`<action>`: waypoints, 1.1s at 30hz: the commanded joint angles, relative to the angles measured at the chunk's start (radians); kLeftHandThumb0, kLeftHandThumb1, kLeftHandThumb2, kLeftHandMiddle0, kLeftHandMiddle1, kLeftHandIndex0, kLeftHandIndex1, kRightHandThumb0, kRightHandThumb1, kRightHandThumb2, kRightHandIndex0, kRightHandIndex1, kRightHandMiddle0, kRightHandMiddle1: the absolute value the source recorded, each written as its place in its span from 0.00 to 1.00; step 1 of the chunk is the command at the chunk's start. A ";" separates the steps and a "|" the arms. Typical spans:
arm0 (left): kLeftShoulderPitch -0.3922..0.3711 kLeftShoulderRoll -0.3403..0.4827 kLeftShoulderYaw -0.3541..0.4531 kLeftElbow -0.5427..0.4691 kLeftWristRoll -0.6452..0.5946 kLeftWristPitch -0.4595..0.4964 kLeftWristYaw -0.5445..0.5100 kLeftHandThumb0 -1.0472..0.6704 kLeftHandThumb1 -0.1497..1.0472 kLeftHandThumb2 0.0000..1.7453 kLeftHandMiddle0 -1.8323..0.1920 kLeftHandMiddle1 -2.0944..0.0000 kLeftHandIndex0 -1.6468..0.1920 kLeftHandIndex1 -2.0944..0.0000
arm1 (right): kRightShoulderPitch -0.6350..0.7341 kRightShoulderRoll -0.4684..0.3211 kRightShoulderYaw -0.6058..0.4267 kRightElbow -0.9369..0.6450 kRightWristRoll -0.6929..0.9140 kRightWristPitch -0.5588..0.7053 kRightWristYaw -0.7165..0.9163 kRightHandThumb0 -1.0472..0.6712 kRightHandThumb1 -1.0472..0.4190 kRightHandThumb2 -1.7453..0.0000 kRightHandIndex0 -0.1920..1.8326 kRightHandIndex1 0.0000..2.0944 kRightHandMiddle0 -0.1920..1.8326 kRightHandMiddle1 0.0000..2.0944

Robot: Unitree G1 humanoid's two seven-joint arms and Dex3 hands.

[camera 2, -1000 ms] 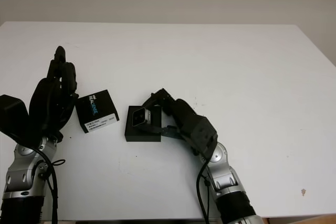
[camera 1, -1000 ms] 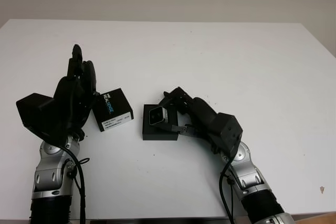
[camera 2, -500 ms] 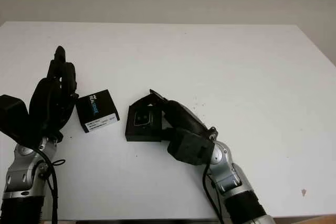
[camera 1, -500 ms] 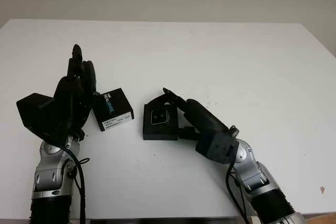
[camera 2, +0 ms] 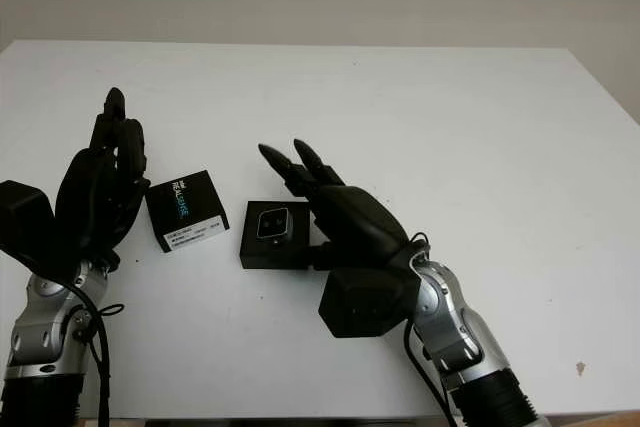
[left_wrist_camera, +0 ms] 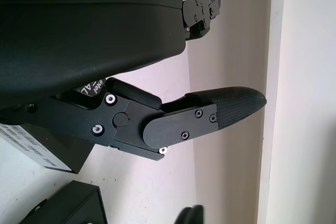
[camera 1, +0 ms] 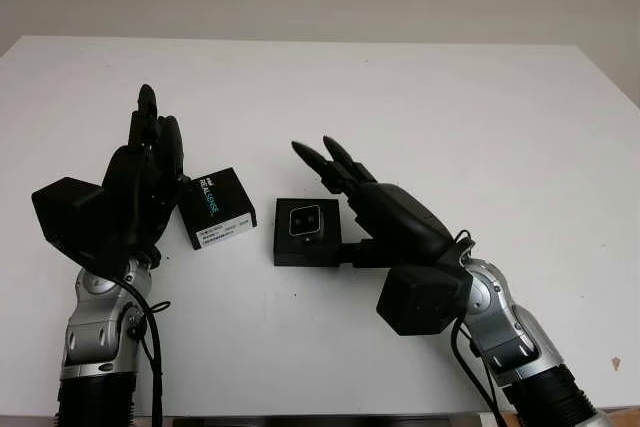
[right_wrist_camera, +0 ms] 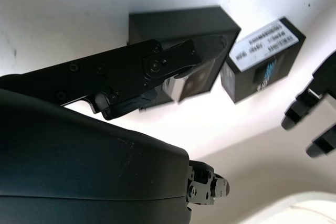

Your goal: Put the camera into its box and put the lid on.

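box (camera 1: 308,235) right edge: behind right hand (camera 1: 385,212) | lid (camera 1: 216,209) left edge: behind left hand (camera 1: 145,182) | label text: unreadable

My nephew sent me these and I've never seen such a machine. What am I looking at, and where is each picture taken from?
It is a humanoid robot with two arms, each ending in a black three-fingered hand. The two wide pictures come from cameras in its head, looking down at a white table. The two close-up pictures come from cameras on its wrists.

On the table sits an open black box with a small camera lying inside it. Beside it lies the lid, black with a white label.

The right hand is open just beside the box and holds nothing. The left hand is open too, raised next to the lid. The lid is not yet on the box.
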 commanded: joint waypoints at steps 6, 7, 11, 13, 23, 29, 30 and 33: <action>0.003 0.008 -0.002 -0.017 0.002 0.005 0.000 0.19 1.00 0.38 1.00 1.00 1.00 1.00 | -0.010 -0.064 0.006 -0.041 -0.069 -0.081 -0.035 0.15 0.00 0.87 0.00 0.01 0.01 0.02; 0.003 0.009 -0.003 -0.018 0.003 0.005 0.000 0.19 1.00 0.38 1.00 1.00 1.00 1.00 | -0.008 -0.070 0.010 -0.040 -0.082 -0.094 -0.040 0.15 0.00 0.86 0.00 0.01 0.01 0.02; 0.003 0.006 -0.001 -0.020 0.000 0.005 0.000 0.19 1.00 0.38 1.00 1.00 1.00 1.00 | -0.006 -0.106 0.040 -0.035 -0.177 -0.144 -0.064 0.11 0.00 0.79 0.00 0.00 0.00 0.02; 0.004 0.005 0.000 -0.022 -0.001 0.008 0.003 0.19 1.00 0.38 1.00 1.00 1.00 1.00 | -0.013 -0.122 0.058 -0.029 -0.227 -0.151 -0.063 0.10 0.00 0.75 0.00 0.00 0.00 0.01; 0.008 0.008 0.002 -0.029 -0.004 0.007 -0.003 0.19 1.00 0.38 1.00 1.00 1.00 1.00 | -0.051 -0.158 0.109 0.023 -0.340 -0.159 -0.061 0.07 0.00 0.72 0.01 0.01 0.05 0.04; 0.019 0.005 0.007 -0.050 -0.008 0.017 0.002 0.19 1.00 0.38 1.00 1.00 1.00 1.00 | -0.053 -0.177 0.128 0.030 -0.369 -0.139 -0.025 0.08 0.00 0.73 0.03 0.02 0.07 0.04; 0.022 0.006 0.008 -0.054 -0.009 0.018 0.001 0.19 1.00 0.38 1.00 1.00 1.00 1.00 | -0.051 -0.177 0.129 0.030 -0.368 -0.136 -0.020 0.08 0.00 0.73 0.04 0.03 0.07 0.04; 0.027 0.009 0.008 -0.064 -0.008 0.024 0.001 0.19 1.00 0.38 1.00 1.00 1.00 1.00 | -0.042 -0.178 0.130 0.023 -0.366 -0.124 0.004 0.08 0.00 0.74 0.04 0.03 0.07 0.04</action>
